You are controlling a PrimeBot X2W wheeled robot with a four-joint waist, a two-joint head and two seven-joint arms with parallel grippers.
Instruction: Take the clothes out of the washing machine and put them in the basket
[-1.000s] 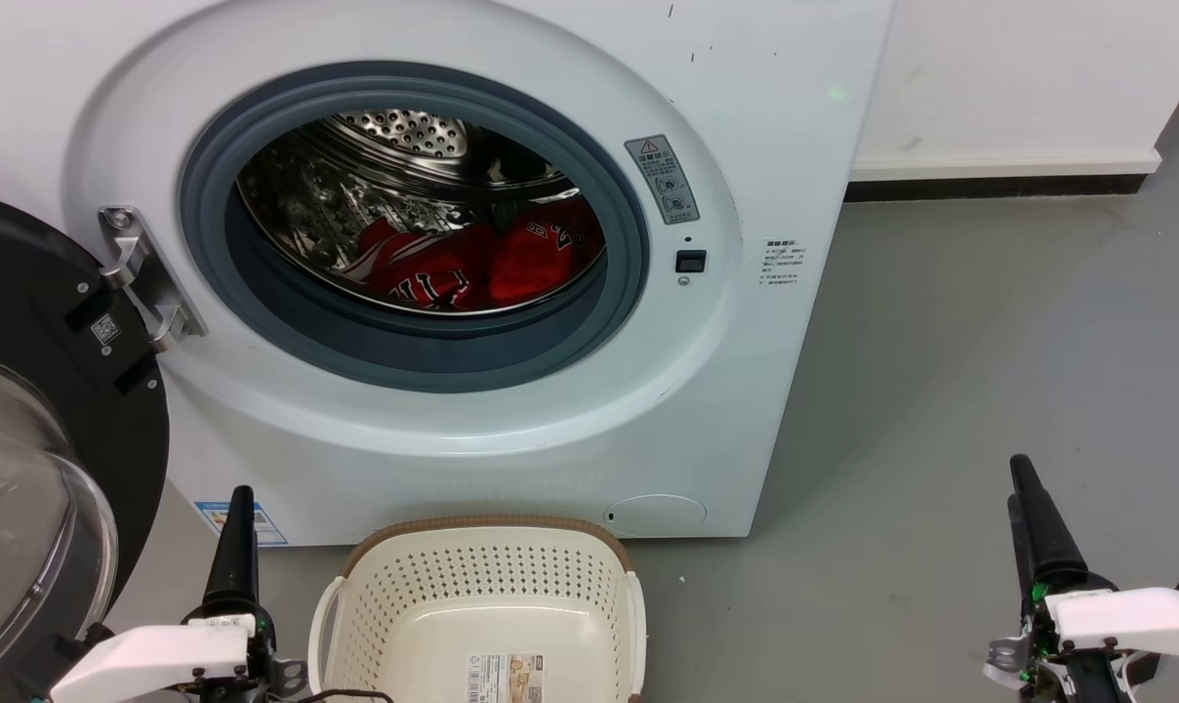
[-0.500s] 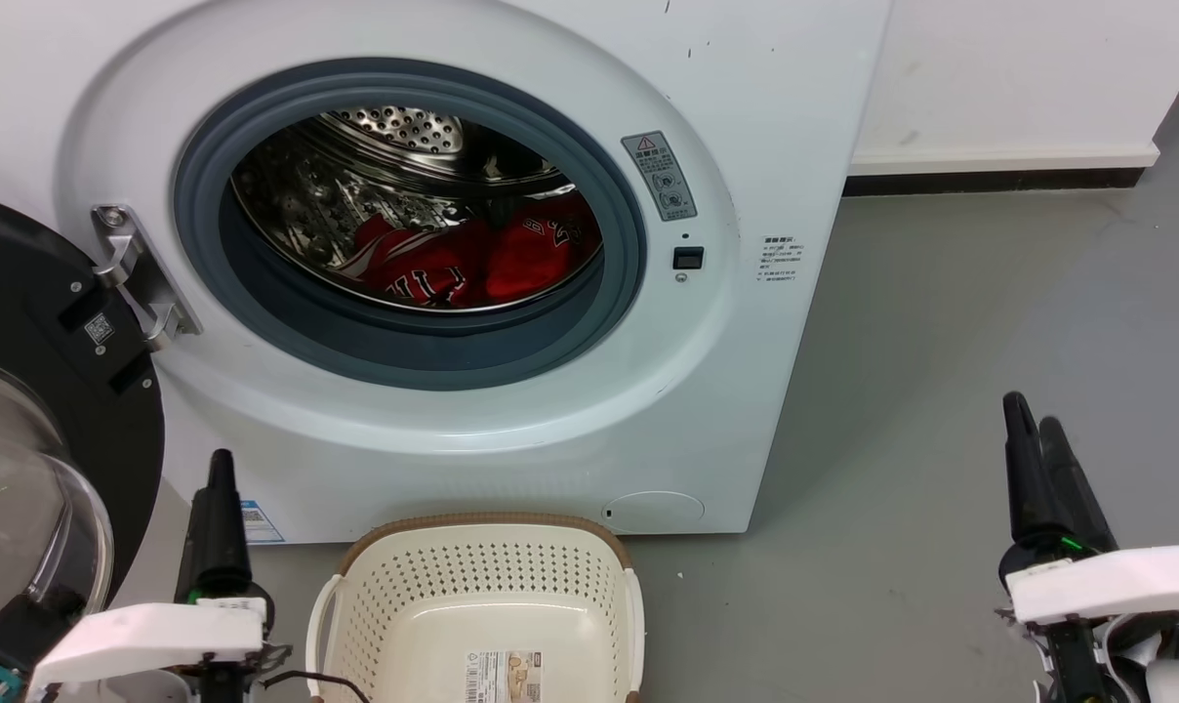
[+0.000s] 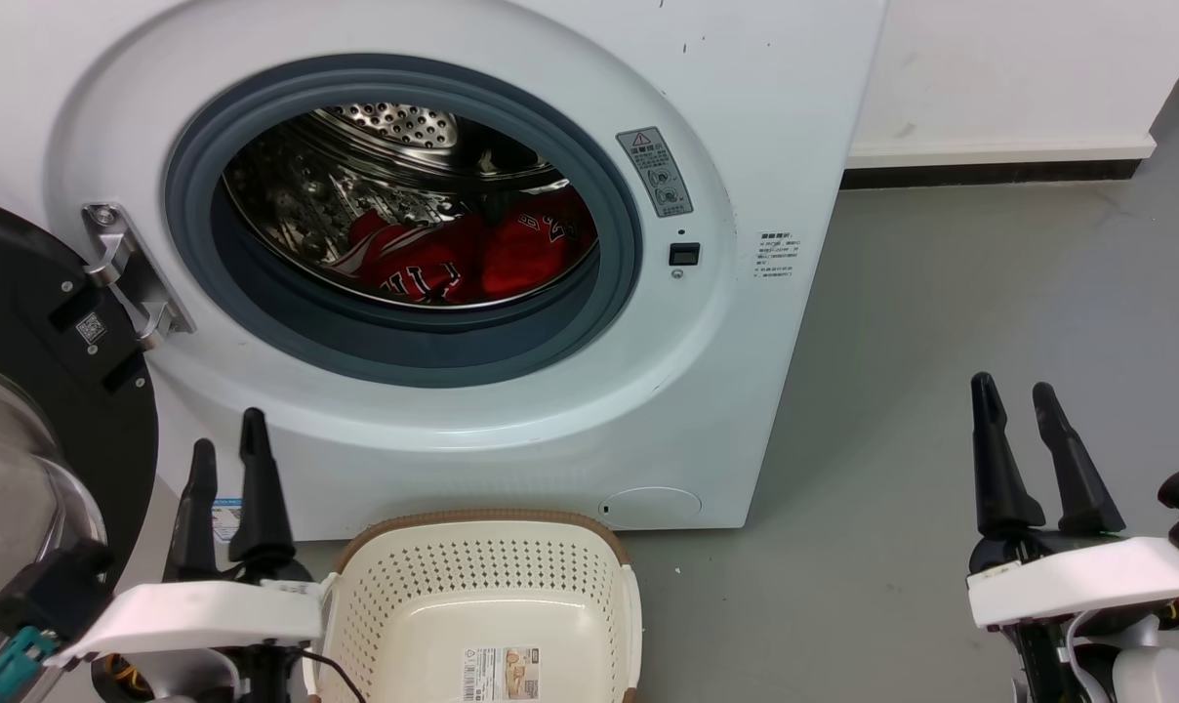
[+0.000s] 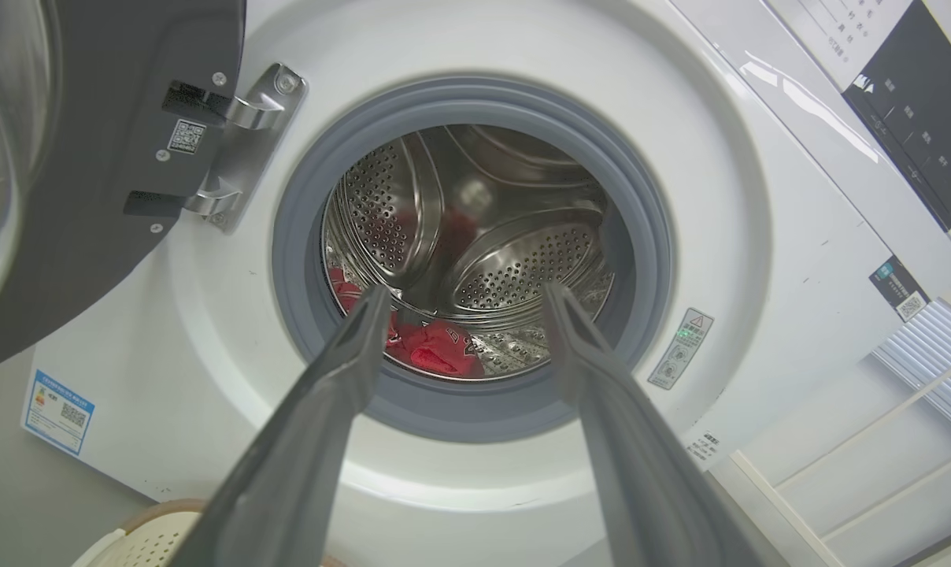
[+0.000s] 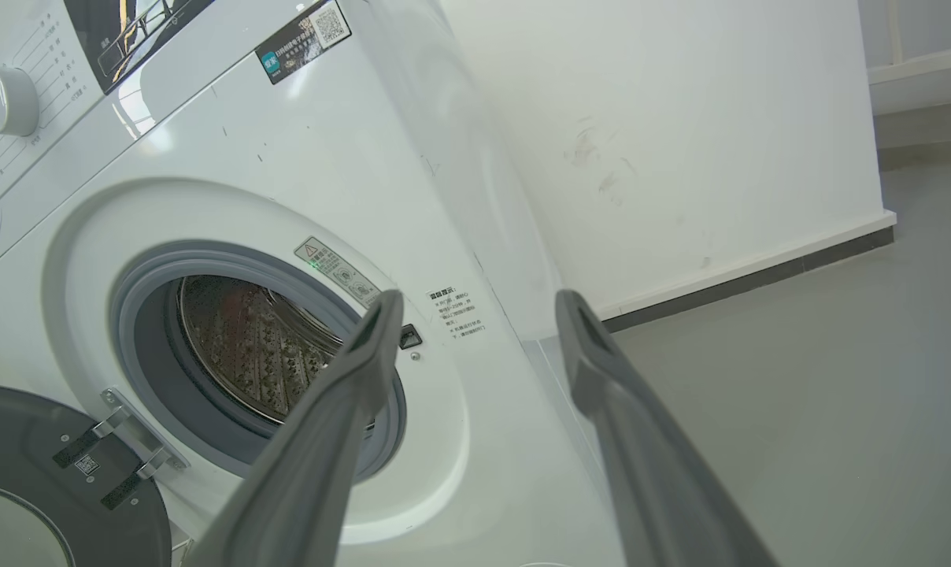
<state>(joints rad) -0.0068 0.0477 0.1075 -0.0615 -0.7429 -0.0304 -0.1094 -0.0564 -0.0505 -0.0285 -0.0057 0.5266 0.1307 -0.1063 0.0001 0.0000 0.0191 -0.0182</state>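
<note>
Inside the washing machine (image 3: 746, 146) you see red clothes (image 3: 521, 259) w/ illegible white lettering; basket (image 3: 472, 576) bears a label (image 3: 500, 674); L hand (image 3: 227, 430), R hand (image 3: 1011, 384) both spread, empty.

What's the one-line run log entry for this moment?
phase: before reach | left gripper: open, empty | right gripper: open, empty | red clothes: in drum | basket: empty, before washing machine

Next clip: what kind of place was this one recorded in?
Probably a laundry or utility room, perhaps a test setup: a white front-loading washing machine with its door open, a cream laundry basket on the grey floor, a plain white wall.
</note>
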